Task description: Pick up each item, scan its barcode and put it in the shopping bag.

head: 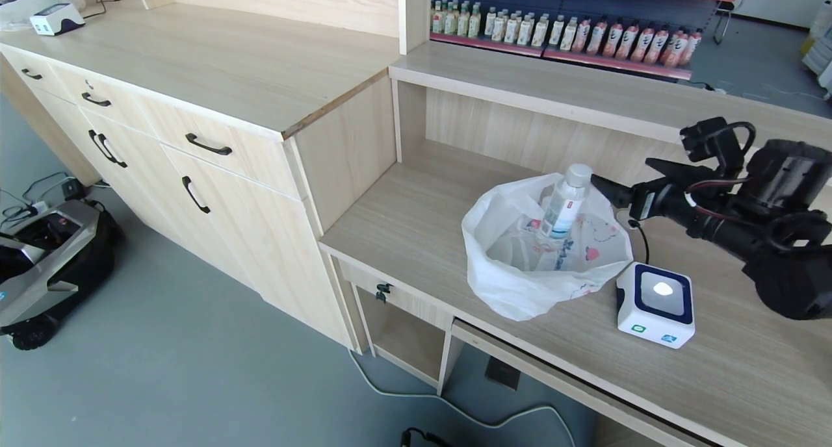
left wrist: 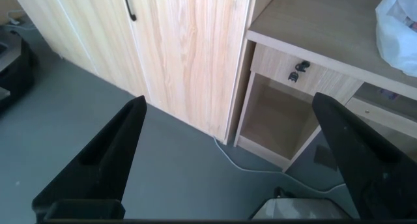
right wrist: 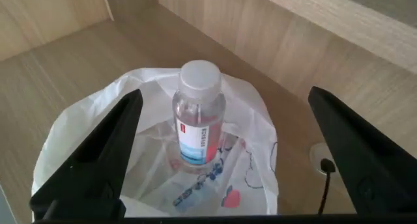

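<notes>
Bottle (head: 564, 203) stands inside the shopping bag (head: 520, 284) on the bench (head: 403, 232), so that item looks bagged. Right hand (head: 621, 172) sits spread open near its cap, gripping nothing; left hand (left wrist: 229, 99) gapes empty above the floor (left wrist: 176, 162).

The right arm (head: 747, 219) comes in over the desk's (head: 403, 232) right end and lies nearly level above its back part. The right pincer (head: 621, 174) points toward the left end, its fingers (right wrist: 98, 165) spread wide, gripping nothing. The left pincer (left wrist: 229, 100) hangs off the desk's front left corner, held nearly level, likewise wide apart and empty.
</notes>
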You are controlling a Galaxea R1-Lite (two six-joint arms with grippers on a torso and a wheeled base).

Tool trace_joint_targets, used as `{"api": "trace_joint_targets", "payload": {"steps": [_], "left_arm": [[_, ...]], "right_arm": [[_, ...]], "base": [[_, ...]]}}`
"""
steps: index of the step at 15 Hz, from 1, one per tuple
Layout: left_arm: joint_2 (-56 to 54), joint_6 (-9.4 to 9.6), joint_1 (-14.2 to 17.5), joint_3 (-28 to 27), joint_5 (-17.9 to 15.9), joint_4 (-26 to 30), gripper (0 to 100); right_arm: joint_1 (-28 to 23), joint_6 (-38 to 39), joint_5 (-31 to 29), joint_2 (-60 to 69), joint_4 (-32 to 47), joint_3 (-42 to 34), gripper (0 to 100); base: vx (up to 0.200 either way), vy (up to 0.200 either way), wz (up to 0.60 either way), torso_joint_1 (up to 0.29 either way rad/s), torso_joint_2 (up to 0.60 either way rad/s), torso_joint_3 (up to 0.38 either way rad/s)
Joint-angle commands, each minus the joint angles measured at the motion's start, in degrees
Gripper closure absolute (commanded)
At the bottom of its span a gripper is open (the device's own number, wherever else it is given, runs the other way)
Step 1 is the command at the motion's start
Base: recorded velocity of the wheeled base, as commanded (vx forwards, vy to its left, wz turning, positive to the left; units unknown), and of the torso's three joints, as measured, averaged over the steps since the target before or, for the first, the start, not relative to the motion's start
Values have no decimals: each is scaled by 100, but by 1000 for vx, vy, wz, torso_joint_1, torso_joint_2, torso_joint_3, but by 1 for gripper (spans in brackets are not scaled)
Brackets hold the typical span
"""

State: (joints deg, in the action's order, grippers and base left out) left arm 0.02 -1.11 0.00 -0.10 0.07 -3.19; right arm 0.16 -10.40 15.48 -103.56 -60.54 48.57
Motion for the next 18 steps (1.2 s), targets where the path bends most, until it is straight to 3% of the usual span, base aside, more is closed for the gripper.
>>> {"api": "trace_joint_targets", "payload": {"steps": [1,3,5,7,9,10,13,18], "left_arm": [[-2,-3,0,1,1,3,0],[-2,-3,0,1,1,3,0],[-2,-3,0,1,1,-6,0],[-2,-3,0,1,1,-6,0],[-2,-3,0,1,1,-6,0],[-2,-3,0,1,1,3,0],[-2,-3,0,1,1,-6,0],[-2,-3,0,1,1,-6,0]], "right_arm": [[-2108,-296,7,3729,2951,-1367,0],[-3637,-832,-1,4081,4261,-1341,0],[-4428,-1131,-247,4151,4973,-1280,0],[-4551,-1096,-1610,4089,5043,-1262,0],[-4656,-1034,-3851,3747,5298,-1253,0],[-4692,-1034,-4176,3500,5316,-1280,0],[-4815,-1061,-4211,2481,5184,-1271,0],[-4762,-1720,-4203,679,3681,-858,0]], "base": [[0,0,0,0,0,0],[0,0,-600,-17,10,12],[0,0,-600,-127,202,98],[0,0,-600,-15,54,14],[0,0,-600,-2,17,10],[0,0,0,0,0,0],[0,0,0,0,0,0],[0,0,0,0,0,0]]}}
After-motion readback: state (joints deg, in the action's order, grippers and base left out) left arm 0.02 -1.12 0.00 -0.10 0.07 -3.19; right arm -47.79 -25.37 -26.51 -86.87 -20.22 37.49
